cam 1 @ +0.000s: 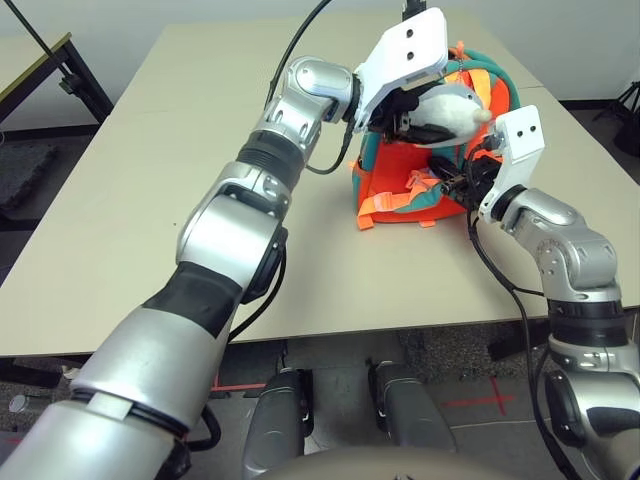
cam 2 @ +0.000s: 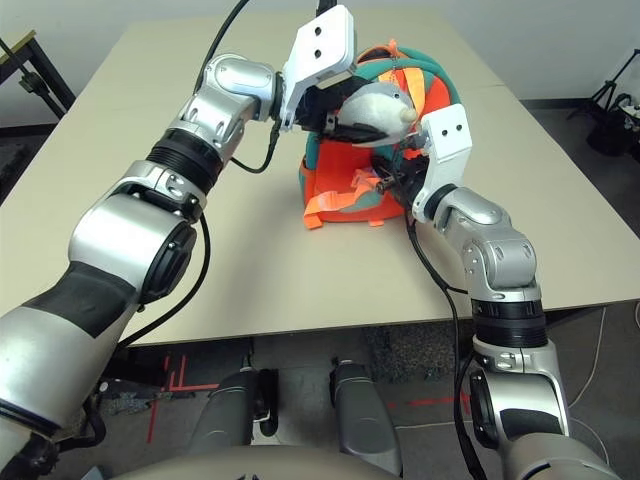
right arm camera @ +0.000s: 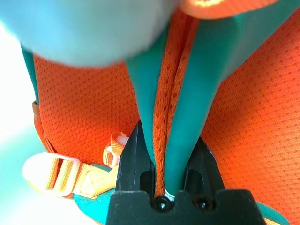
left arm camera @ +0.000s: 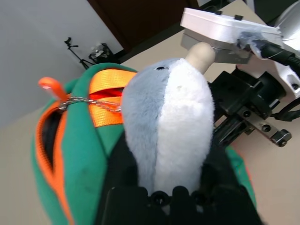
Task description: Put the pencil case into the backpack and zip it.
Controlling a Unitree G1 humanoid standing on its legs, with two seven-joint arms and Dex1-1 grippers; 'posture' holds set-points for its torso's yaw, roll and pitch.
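I have the backpack (cam 1: 415,185) standing upright toward the far right of the worktop (cam 1: 150,200), and both arms are on it. My right gripper (right arm camera: 165,161) has its fingers pinched narrow on a teal-edged fold of the orange mesh strap, which steadies the bag from the side. My left gripper (left arm camera: 161,164) sits at the top with its fingers on either side of the plush fish (left arm camera: 168,117), and they look to be closing on it. The bag is soft and light, so I judge it will sag or tip if I tug the toy. The orange zip pull (left arm camera: 49,86) near the open seam seems the better hold for zipping. I cannot see the pencil case; it may be inside already.
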